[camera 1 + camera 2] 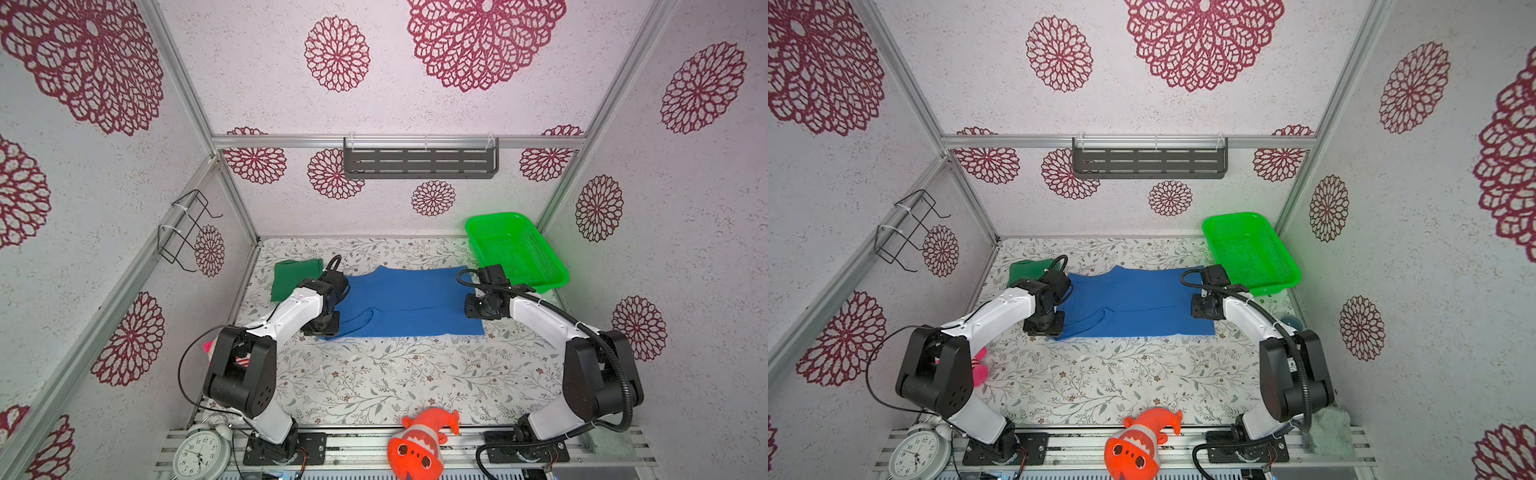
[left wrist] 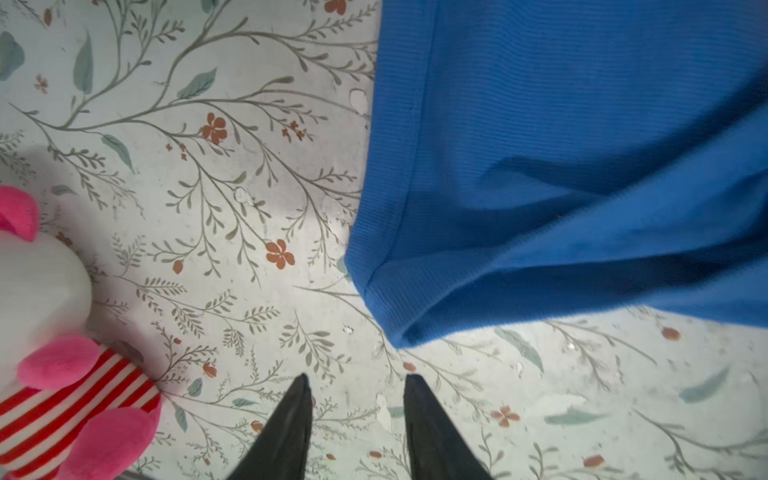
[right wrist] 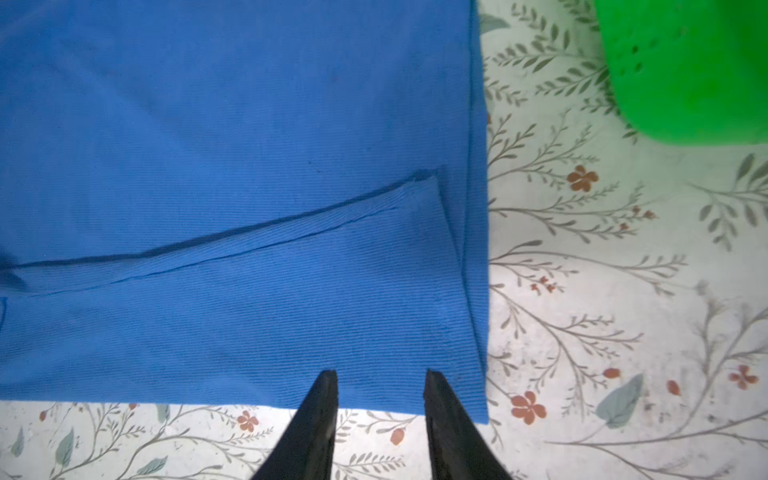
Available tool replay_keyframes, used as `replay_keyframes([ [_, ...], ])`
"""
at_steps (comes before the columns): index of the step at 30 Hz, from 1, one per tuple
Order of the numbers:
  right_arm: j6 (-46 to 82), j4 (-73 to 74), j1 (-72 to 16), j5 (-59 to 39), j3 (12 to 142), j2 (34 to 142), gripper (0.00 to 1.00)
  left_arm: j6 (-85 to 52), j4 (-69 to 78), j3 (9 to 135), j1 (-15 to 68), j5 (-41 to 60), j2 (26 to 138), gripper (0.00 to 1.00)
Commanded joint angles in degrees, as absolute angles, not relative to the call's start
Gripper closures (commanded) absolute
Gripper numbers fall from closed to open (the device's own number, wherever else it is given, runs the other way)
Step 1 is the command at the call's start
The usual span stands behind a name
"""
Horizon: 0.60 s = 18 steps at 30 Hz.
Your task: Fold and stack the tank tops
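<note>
1. Only the top views take in the dark green tank top (image 1: 295,277). It lies folded small beyond the left gripper (image 2: 357,376), toward the back wall. The left arm hides whether it touches the blue tank top (image 1: 409,303).
2. The blue tank top lies flat between the two grippers, its near part folded over. In both top views the wrists cover the fingertips; only the wrist views show them.
3. Left gripper: jaws partly apart with nothing between them, over bare table (image 2: 249,208), just off a corner of the blue tank top.
4. Right gripper (image 3: 378,372): jaws partly apart, gripping nothing. The tips sit over the blue tank top's near edge, close to its corner; they are clear of the cloth. The folded flap's edge runs just ahead of them.
5. A pink striped plush toy (image 2: 62,395) sits near the left gripper, back toward that arm's base. It is plain in the left wrist view and mostly hidden by the arm in the top views.
6. The green mesh basket (image 1: 550,286) stands just beyond the right gripper on its outer side, apart from the blue tank top.
7. An alarm clock (image 1: 199,455) and an orange fish plush (image 1: 419,444) lie by the front rail, well behind both grippers.
</note>
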<state>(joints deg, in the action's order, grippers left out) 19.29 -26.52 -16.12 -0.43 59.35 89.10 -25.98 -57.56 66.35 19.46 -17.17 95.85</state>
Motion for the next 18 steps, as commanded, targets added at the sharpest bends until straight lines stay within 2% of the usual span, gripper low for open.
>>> replay_keyframes([
  [1,21.14,-25.21,-16.18,-0.82,59.44,87.22,0.62,-26.09,-53.73,67.37,18.76,-19.84,99.43,0.63],
  [7,20.31,-25.98,-16.09,1.04,58.99,85.61,0.62,-25.53,-52.83,69.25,18.06,-18.61,102.98,0.75],
  [11,20.21,-25.29,-15.94,0.76,58.89,86.34,0.62,-24.8,-52.22,70.0,16.73,-16.42,103.45,0.89],
  [13,20.21,-25.05,-15.94,0.5,59.02,86.82,0.62,-24.91,-52.62,70.51,16.19,-15.57,103.55,0.91],
  [15,20.21,-24.96,-15.99,0.51,59.06,86.92,0.62,-25.3,-53.84,70.55,16.26,-15.77,102.86,0.87],
  [18,20.09,-24.71,-15.9,0.64,58.83,86.66,0.62,-25.85,-53.01,68.35,16.26,-13.33,98.67,0.66],
])
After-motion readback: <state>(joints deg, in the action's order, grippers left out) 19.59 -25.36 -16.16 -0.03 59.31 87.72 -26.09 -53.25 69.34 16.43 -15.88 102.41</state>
